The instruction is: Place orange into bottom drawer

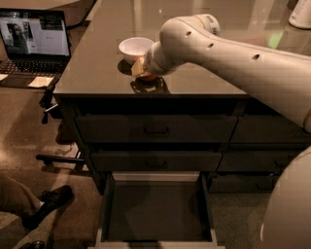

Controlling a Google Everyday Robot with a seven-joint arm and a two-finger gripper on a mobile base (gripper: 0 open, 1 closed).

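Note:
The orange (149, 76) is on the dark countertop, just in front of the white bowl (135, 47), and only a small part of it shows under the arm's wrist. My gripper (142, 71) is right at the orange, on its left and top side, and the wrist covers most of it. The bottom drawer (155, 210) is pulled open below the counter, with a light grey rim and a bare dark floor. The two handled drawers (155, 130) above it are closed.
An open laptop (33, 41) sits on a low desk at the left. A person's leg and shoe (46, 202) are on the floor at the lower left, beside the open drawer. More closed drawers (269, 131) are on the right. A white object (300, 14) stands at the counter's far right.

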